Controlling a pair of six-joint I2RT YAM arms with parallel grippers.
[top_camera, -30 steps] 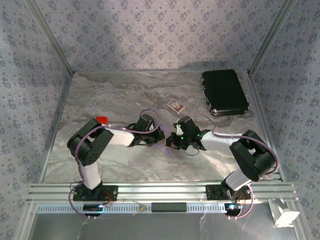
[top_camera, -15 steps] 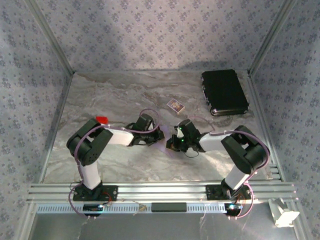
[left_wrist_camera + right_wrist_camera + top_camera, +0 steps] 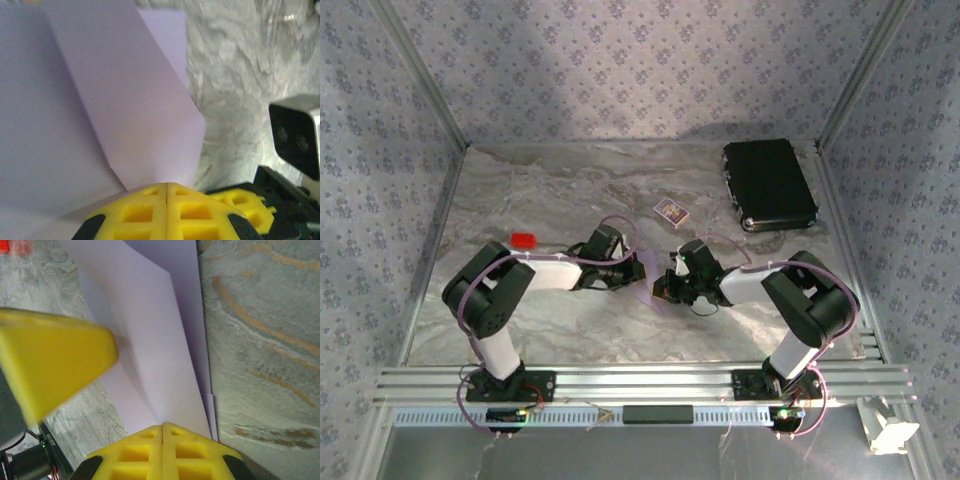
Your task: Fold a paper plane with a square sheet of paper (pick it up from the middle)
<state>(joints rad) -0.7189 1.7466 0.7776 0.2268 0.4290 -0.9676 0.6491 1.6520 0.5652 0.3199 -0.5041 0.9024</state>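
Near edge: my two arms rise from the metal rail [image 3: 640,380] and reach inward, meeting over the middle of the marbled table [image 3: 550,190].

Left gripper [image 3: 166,186]: its yellow fingers [image 3: 140,212] are pressed together with no gap. The lilac sheet of paper [image 3: 125,115] lies beneath their tips. The sheet is already creased, with one angled flap lying over a wider layer. Just to the side sit the yellow fingertips of my right gripper [image 3: 245,205] and, above them, its wrist camera [image 3: 297,135].

Right gripper [image 3: 162,427]: its fingers [image 3: 135,452] are likewise closed flat against each other and pinch the sheet [image 3: 155,340] at a corner where several folded layers converge. A blurred yellow finger [image 3: 50,365] of my left gripper crosses close beside it.

From above, both grippers face each other, almost touching, and the paper shows between them as a small lilac patch [image 3: 642,262] at the table's centre.

Farther out: a small red block [image 3: 523,240] lies just beyond my left arm, well apart from the paper. A small patterned card [image 3: 670,211] lies beyond the grippers, and a black case [image 3: 770,185] rests at the far right. Patterned walls [image 3: 640,70] close the scene.
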